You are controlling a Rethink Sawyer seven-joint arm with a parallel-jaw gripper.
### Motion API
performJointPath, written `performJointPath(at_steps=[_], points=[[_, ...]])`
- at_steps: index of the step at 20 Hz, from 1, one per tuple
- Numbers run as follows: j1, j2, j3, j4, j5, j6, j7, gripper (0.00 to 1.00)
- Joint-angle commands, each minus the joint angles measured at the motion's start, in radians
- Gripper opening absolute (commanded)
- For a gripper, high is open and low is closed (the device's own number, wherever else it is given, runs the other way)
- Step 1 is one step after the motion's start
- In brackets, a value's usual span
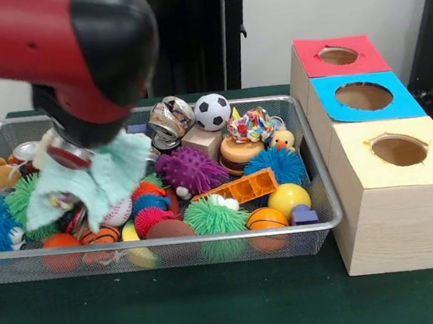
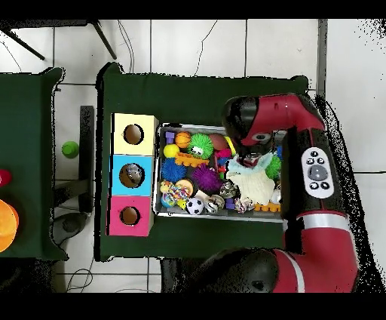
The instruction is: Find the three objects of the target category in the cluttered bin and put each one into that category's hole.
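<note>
Meanwhile, the red arm's gripper [image 1: 71, 159] hangs over the wire bin [image 1: 310, 159], clamped on a pale green cloth [image 1: 112, 174] draped below it; three holed boxes [image 1: 384, 190] stand beside.

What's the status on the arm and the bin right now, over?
Pincer over the bin's left side, light green cloth hanging from it. Fingers hidden. Three box holes unobstructed; yellow box nearest the camera.

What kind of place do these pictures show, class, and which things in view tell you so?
Probably a robotics lab: a red robot arm reaches over a wire bin crammed with toys, beside a three-hole sorting box on a green-covered table.
</note>
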Motion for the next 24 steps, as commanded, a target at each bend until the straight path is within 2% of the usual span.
performJointPath(at_steps=[1,6,8,15,24], points=[[-0.044,-0.096,0.021,0.052,-0.057,0.120,-0.427,0.00],[-0.030,-0.103,-0.002,0.019,-0.119,0.144,-0.484,0.00],[-0.020,-0.105,-0.012,0.025,-0.125,0.148,-0.480,0.00],[0.003,-0.134,-0.021,0.043,-0.105,0.189,-0.467,0.00],[0.005,-0.127,-0.025,0.035,-0.110,0.176,-0.467,0.00]])
